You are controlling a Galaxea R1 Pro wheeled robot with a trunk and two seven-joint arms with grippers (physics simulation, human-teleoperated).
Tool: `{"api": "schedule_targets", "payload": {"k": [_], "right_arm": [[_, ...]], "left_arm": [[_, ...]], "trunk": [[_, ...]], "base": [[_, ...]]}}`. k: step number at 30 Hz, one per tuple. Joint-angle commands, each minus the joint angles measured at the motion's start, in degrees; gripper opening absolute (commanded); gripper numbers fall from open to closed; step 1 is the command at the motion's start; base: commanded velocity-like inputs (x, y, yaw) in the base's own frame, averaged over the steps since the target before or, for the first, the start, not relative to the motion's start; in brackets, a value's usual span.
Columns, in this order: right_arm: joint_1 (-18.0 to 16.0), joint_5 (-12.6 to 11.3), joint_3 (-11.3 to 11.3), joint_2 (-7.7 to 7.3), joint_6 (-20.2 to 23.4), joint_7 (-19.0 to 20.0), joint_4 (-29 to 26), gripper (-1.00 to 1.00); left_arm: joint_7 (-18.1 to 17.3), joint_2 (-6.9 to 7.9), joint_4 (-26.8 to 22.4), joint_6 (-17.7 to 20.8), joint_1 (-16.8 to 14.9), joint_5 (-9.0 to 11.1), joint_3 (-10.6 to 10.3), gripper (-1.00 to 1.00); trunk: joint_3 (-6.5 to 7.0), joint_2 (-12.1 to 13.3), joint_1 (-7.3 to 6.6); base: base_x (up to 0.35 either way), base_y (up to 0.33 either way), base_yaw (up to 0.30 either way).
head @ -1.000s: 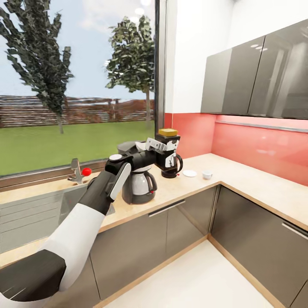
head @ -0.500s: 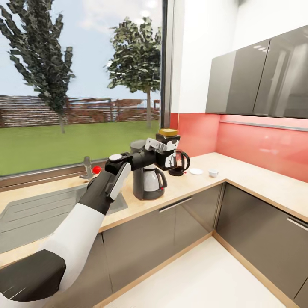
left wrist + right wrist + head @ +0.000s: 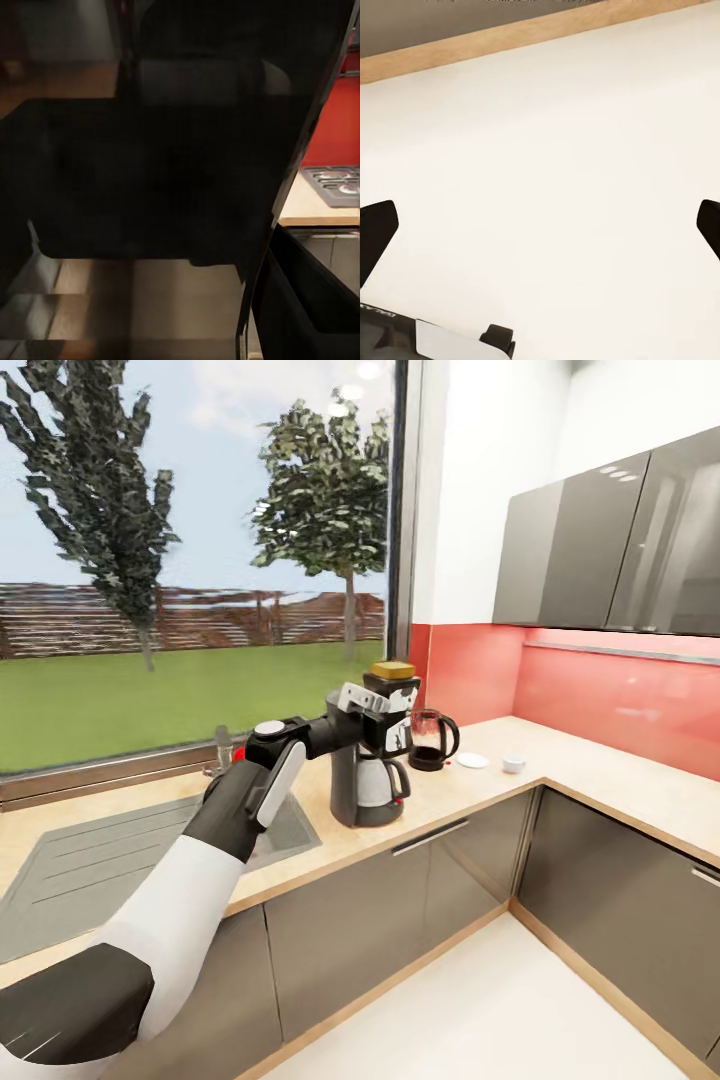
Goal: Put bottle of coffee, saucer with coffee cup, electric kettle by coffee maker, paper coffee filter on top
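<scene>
Camera panned left; left gripper [image 3: 388, 712] still clasps bottle of coffee [image 3: 394, 705].

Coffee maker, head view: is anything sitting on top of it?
Cannot be settled. The left gripper, shut on the bottle of coffee, is held up in front of the coffee maker and covers its top, so no filter can be confirmed.

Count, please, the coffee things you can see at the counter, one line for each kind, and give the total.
Coffee maker: 1
Electric kettle: 1
Saucer: 1
Coffee cup: 1
Bottle of coffee, held in the left claw above the countertop: 1
Total: 5
</scene>
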Motion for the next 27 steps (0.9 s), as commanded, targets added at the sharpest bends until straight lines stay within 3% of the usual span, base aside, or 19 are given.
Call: {"api": "schedule_targets", "payload": {"k": [1,7,11,12,13,20,27], "right_arm": [[-0.1,-0.6,0.4,-0.04,-0.4,0.1,-0.1,1.0],[-0.1,-0.6,0.4,-0.04,-0.4,0.1,-0.1,1.0],[-0.1,-0.6,0.4,-0.04,-0.4,0.1,0.0,1.0],[-0.1,-0.6,0.4,-0.04,-0.4,0.1,0.0,1.0],[-0.1,-0.6,0.4,-0.04,-0.4,0.1,0.1,1.0],[-0.1,-0.6,0.4,-0.04,-0.4,0.1,0.2,1.0],[-0.1,-0.6,0.3,-0.04,-0.5,0.0,0.3,1.0]], "left_arm": [[-0.1,0.01,0.0,0.4,0.0,0.4,0.0,-1.0],[-0.1,0.24,0.1,0.4,0.0,0.4,0.1,-1.0],[0.0,2.19,0.0,0.5,0.0,0.4,0.2,-1.0],[0.0,4.45,0.0,0.5,0.0,0.5,0.7,-1.0],[0.0,5.31,-0.1,0.5,0.0,0.5,1.3,-1.0],[0.0,9.0,0.1,0.5,0.0,0.4,9.1,-1.0],[0.0,11.83,0.9,0.5,0.0,0.4,10.5,-1.0]], "trunk": [[-0.09,-0.1,0.03],[-0.09,-0.1,0.03],[-0.09,-0.1,0.03],[-0.09,-0.1,0.03],[-0.09,-0.1,0.03],[-0.09,-0.1,0.03],[-0.09,-0.1,0.03]], "base": [[0.0,0.288,0.0],[0.0,0.287,0.0],[0.0,0.114,0.0],[0.0,0.023,0.0],[0.0,0.014,0.0],[0.0,0.005,0.0],[0.0,0.0,0.0]]}}
